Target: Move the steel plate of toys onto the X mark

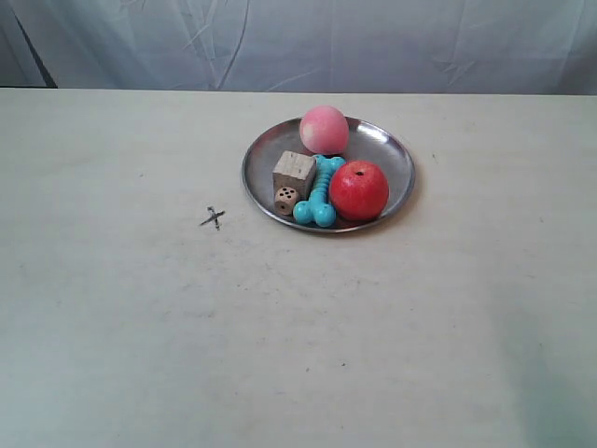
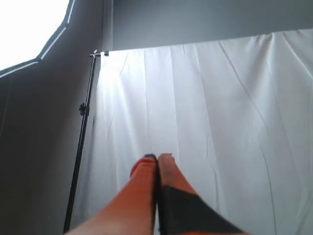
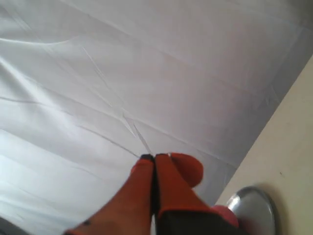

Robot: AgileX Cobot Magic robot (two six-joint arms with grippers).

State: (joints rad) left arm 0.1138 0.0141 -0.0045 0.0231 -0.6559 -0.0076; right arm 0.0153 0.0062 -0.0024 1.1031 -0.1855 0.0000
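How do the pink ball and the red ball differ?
The pink ball is pale; the red ball is deep red with a dark dimple on top. The pink ball sits at the steel plate's far rim, the red ball nearer, beside the turquoise bone. Both are round.

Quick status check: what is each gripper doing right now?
Left gripper: closed, holding nothing.
Right gripper: closed, holding nothing, clear of the steel plate.
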